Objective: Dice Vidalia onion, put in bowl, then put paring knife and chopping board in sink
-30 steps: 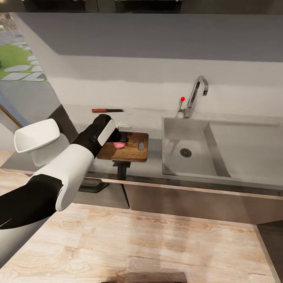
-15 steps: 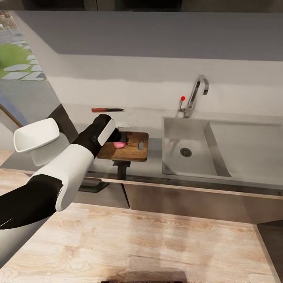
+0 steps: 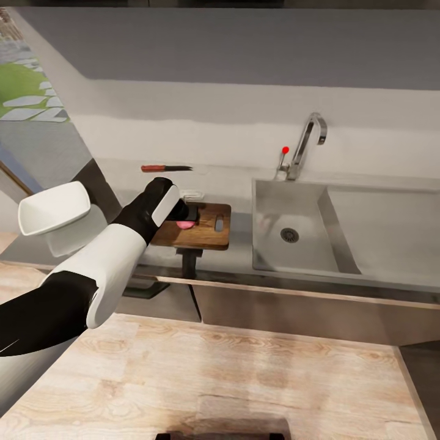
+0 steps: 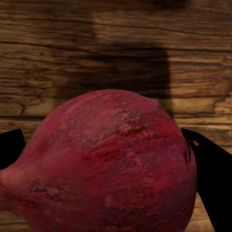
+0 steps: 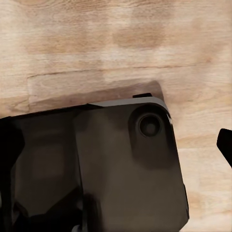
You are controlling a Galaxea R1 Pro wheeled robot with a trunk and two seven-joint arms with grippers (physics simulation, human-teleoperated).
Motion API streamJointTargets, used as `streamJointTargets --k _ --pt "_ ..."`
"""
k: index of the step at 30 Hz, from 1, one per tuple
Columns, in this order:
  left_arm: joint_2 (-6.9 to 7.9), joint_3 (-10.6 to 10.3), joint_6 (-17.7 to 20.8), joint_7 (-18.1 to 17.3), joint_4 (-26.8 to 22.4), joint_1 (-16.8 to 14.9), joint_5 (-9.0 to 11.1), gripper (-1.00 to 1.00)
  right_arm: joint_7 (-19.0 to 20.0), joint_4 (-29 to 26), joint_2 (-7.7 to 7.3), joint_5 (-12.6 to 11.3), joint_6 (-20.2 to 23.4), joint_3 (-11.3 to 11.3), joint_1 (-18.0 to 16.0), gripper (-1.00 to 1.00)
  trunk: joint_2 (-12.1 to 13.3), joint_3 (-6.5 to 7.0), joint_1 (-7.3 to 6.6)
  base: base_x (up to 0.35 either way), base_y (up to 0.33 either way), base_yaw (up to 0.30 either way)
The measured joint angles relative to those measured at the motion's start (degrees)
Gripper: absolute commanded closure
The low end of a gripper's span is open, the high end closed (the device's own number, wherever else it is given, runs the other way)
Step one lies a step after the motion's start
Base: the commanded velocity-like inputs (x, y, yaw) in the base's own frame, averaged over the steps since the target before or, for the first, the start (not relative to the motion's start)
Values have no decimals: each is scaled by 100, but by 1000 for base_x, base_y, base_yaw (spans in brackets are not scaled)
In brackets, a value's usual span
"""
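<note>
**Onion pinched over the chopping board**

Nearest is pale wood-grain floor [image 3: 244, 366] — the right wrist view looks down on it past a dark part of the robot's base [image 5: 96, 164], with both fingers showing wide apart at the side edges, so the right claw stands open. Beyond runs the grey steel countertop [image 3: 238, 244] under a grey wall.

The left gripper [image 4: 108, 169] has its dark fingers [image 4: 210, 179] against either side of the Vidalia onion [image 4: 106, 164], just over the chopping board [image 3: 211, 235]; whether the bulb touches the wood is unclear. The white bowl [image 3: 54, 208] sits left, the sink [image 3: 293, 229] right. Farthest back, the paring knife [image 3: 165, 168] lies parallel to the wall — red handle left, blade pointing towards the tap [image 3: 305, 143].
</note>
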Motion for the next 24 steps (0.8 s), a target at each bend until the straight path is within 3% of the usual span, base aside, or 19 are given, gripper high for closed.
streamJointTargets --k 7,24 --pt "7 -2 15 5 1 0 -57 100 0 0 -1 0 0 0 0 -100 0 -1 0 122 0 0" --pt "8 -2 23 5 10 0 -48 100 0 0 -9 0 0 0 0 -100 0 -1 1 5 0 0"
